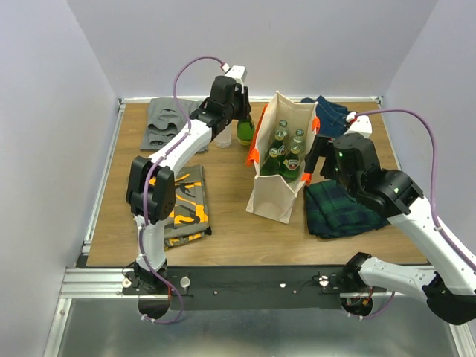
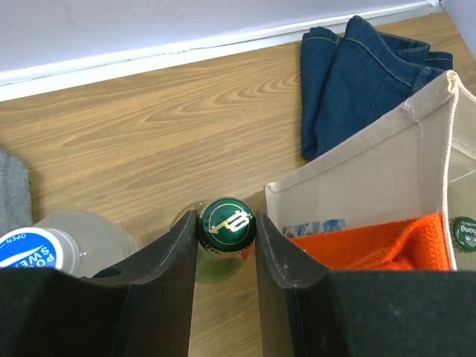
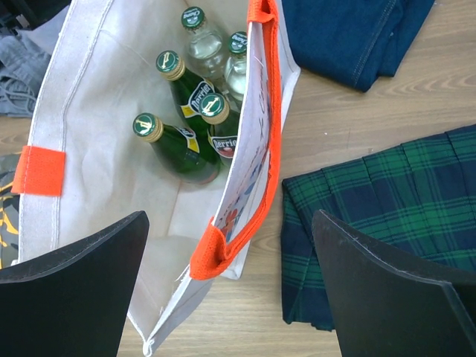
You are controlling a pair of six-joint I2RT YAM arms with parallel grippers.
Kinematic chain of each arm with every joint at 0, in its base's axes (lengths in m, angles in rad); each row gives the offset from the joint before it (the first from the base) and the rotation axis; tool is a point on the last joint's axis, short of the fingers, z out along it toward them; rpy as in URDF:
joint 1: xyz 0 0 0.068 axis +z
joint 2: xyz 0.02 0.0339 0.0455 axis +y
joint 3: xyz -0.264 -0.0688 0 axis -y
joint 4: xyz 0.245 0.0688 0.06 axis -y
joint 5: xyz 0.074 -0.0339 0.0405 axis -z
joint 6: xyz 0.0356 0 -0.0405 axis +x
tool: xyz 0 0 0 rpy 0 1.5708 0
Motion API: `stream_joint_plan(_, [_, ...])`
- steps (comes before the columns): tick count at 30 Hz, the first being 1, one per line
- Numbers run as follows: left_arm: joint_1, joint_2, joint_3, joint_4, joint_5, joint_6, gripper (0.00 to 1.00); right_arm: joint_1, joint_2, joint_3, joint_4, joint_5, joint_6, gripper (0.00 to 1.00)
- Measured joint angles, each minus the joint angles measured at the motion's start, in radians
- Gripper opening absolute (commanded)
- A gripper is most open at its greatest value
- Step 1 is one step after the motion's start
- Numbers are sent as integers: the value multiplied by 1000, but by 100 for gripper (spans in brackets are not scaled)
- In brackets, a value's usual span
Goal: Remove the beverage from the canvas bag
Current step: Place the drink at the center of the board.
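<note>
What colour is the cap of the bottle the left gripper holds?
Green cap with a gold emblem; clearest in the left wrist view.

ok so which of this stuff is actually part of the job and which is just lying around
Job: canvas bag; bottles inside it; green bottle outside the bag, gripped by the left gripper; blue-capped clear bottle beside it; open right gripper by the bag.
Lying about: grey garment; camouflage garment; blue jeans; green plaid cloth.
</note>
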Motion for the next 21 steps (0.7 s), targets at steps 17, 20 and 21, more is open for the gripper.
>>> stream_joint_plan(17, [3,50,55,-15,-1,21,0,0,27,13,8,13,-18,100])
stream_joint_plan(20, [5,53,64,-36,-1,24,0,0,38,14,10,14,-24,100])
stream_joint_plan(21, [6,54,69,-41,-1,25,0,0,43,15,11,14,-27,100])
